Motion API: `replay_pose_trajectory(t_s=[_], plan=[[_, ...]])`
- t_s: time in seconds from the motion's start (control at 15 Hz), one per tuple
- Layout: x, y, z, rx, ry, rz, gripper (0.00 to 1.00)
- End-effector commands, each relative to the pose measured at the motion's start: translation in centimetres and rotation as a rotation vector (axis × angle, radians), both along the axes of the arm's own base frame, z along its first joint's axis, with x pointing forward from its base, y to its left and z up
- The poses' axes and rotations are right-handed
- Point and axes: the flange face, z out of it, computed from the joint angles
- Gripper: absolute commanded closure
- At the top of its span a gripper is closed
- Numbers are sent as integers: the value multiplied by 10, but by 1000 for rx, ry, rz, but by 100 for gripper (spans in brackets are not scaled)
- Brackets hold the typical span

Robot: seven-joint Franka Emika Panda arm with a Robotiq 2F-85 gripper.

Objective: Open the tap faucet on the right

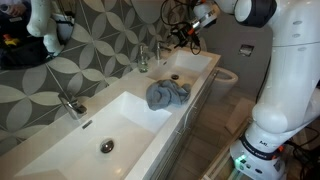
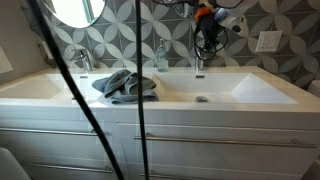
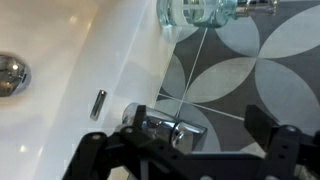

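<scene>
The tap (image 2: 198, 66) stands upright at the back rim of the right-hand basin (image 2: 250, 88), against the patterned tiles. The claw (image 2: 206, 38) hangs above and in front of it, pointing down aslant, so the tap lies ahead and below, very near. Whether they touch I cannot tell from the exterior views.

In the wrist view the claw is released: its two dark fingers (image 3: 262, 122) stand wide apart, and the chrome top of the tap (image 3: 170, 128) sits in the gap between them, nearer the left one. The chrome body runs partway across the gap, short of the right finger. The tap's stem is upright, and its thin lever lies sideways, pointing right across the gap.

My guess is that the coming move turns on this line-up: the claw is still up and in front of the lever, so a small move forward and down and a close, or a push on the lever, should open it. A slight shift to centre the tap may help, since the smooth chrome could slip.

The other tap (image 2: 82, 60) and the grey towel (image 2: 125, 85) on the worktop (image 2: 170, 100) lie well apart.
</scene>
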Motion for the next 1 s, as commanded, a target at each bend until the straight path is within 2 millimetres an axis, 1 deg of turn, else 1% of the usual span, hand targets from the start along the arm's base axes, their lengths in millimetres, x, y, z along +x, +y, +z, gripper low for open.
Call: replay_pose_trajectory(t_s=[0.0,0.13,0.27,0.4,0.73,0.93], plan=[[16,-24,6,40,-45,-62,0],[20,-32,9,59,-60,-82,0],[24,-36,8,81,-70,-95,0],[28,-35,5,108,-74,-105,0],[43,-29,-14,146,-83,-119,0],[50,-27,-22,188,-93,-133,0]])
